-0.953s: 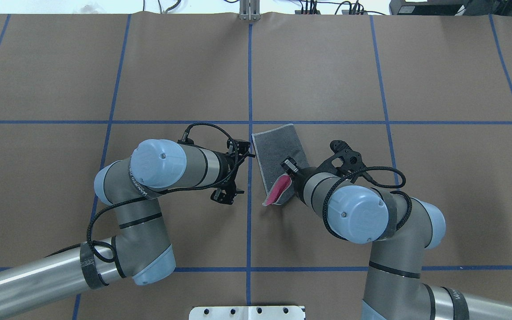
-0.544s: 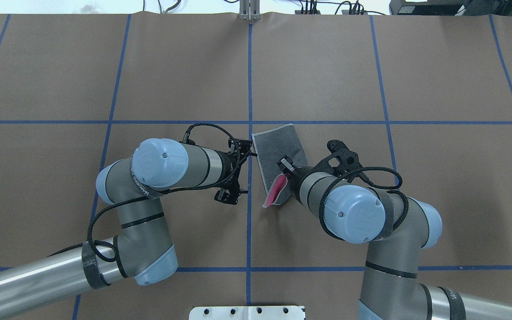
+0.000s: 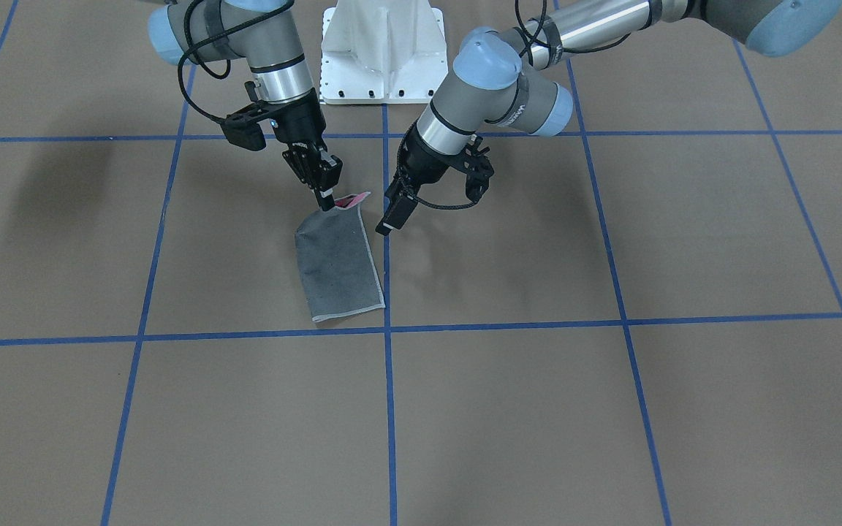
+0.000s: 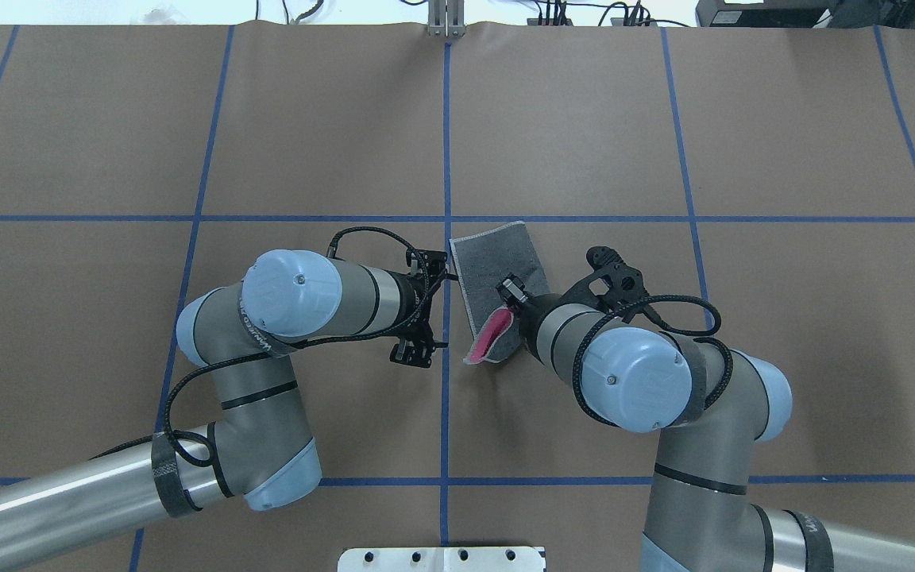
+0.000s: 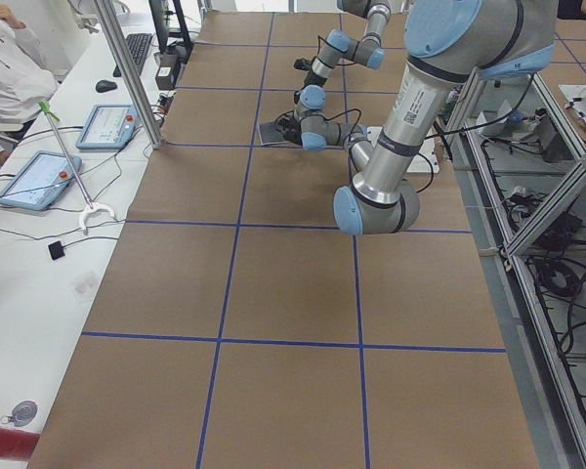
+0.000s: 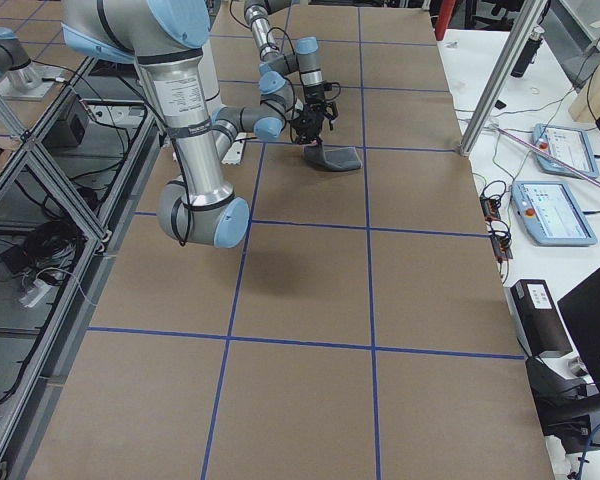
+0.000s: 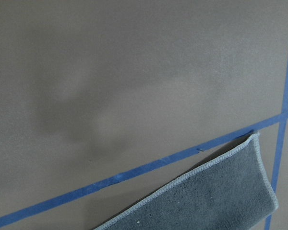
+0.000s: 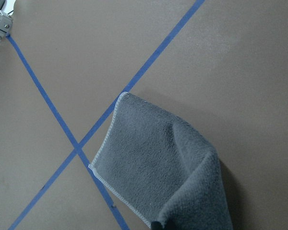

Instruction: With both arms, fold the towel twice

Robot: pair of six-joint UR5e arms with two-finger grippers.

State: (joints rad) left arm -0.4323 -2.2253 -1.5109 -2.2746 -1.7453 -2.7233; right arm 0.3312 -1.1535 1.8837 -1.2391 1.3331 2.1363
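While I watch through the front-facing camera, the right hand (image 3: 327, 197) is pinched tight on the towel (image 3: 339, 270) at its robot-side end. It holds that end raised off the desk (image 3: 611, 409), so a sliver of the pink face (image 3: 351, 198) shows. The rest of the towel lies flat as a long strip, dark grey side up, reaching away from the robot. One long edge runs just beside the blue tape line (image 3: 387, 292). The left hand (image 3: 390, 221) hangs just beside the lifted end, at the tape line, and does not touch the cloth. Its fingers are wide open.

From overhead, the lifted end curls pink side out under my right hand (image 4: 510, 295), at the end of the towel (image 4: 497, 254) nearest the robot. The far end lies flat just short of the crosswise tape.

In the exterior left view the towel is too small for me to read. In the exterior right view it is a dark patch (image 6: 340, 158) on the desk, with the end towards the arms raised.

The left wrist camera looks down on one flat grey corner (image 7: 221, 196) with its light stitched border, lying along the tape.

The right wrist camera shows the grey face (image 8: 149, 158) flat by a tape crossing, with one part rising towards the lens.
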